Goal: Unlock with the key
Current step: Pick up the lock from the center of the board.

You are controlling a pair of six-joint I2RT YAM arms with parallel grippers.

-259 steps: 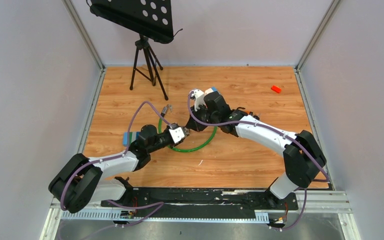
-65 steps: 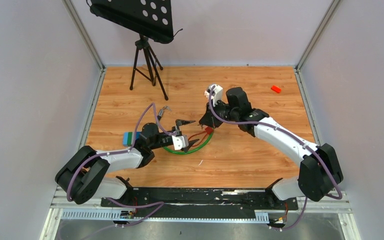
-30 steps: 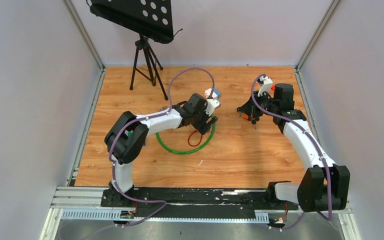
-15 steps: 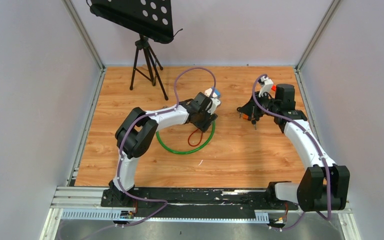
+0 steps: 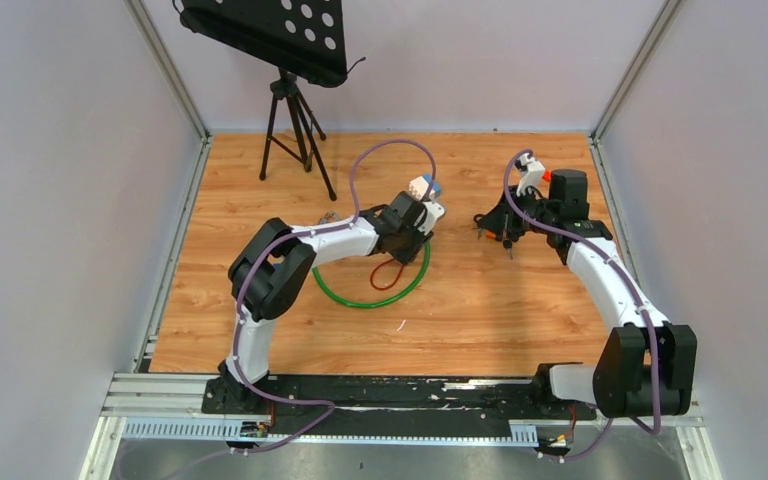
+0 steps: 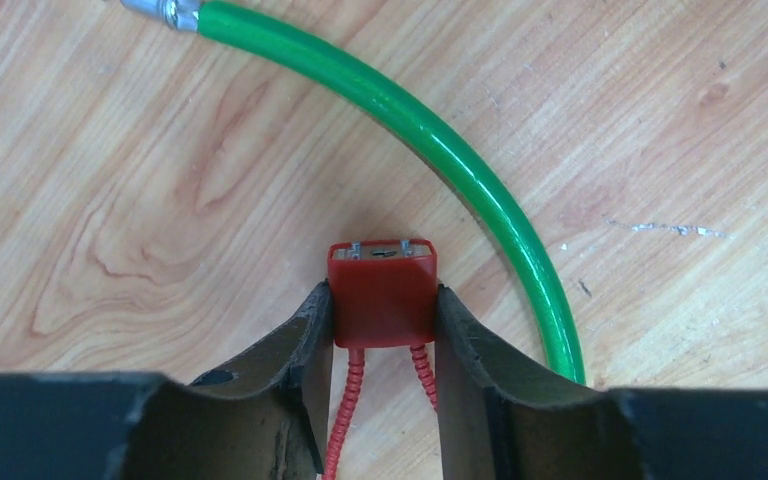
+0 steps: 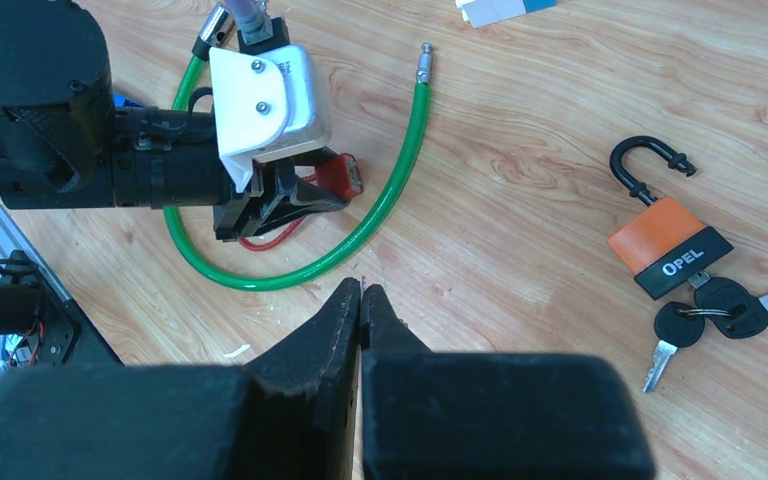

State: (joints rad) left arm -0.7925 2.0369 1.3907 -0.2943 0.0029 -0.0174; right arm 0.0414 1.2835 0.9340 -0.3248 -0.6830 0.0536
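The left fingers (image 7: 310, 193) have narrowed to pinch the red lock (image 6: 382, 290) by its sides on the bench (image 6: 110, 150). It looks light, hard and probably slippery, so those flat sides suit. The right fingers (image 7: 360, 300) are pressed together, empty.

Pale grey walls (image 5: 60, 200) enclose a wood-grain tabletop (image 5: 480, 320); black tripod stand (image 5: 285, 90) at back-left.

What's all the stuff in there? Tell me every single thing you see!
green cable: one, green, curved loop on the wooden table
red lock: one, red, inside the loop, thin red cable attached
padlock: one, orange and black, shackle open, right of the loop
keys: one bunch, black heads, at the padlock's bottom
block: one, white and blue, beyond the loop
music stand: one, black, back left
left hand: black, gripping the red lock
right hand: black, shut, empty
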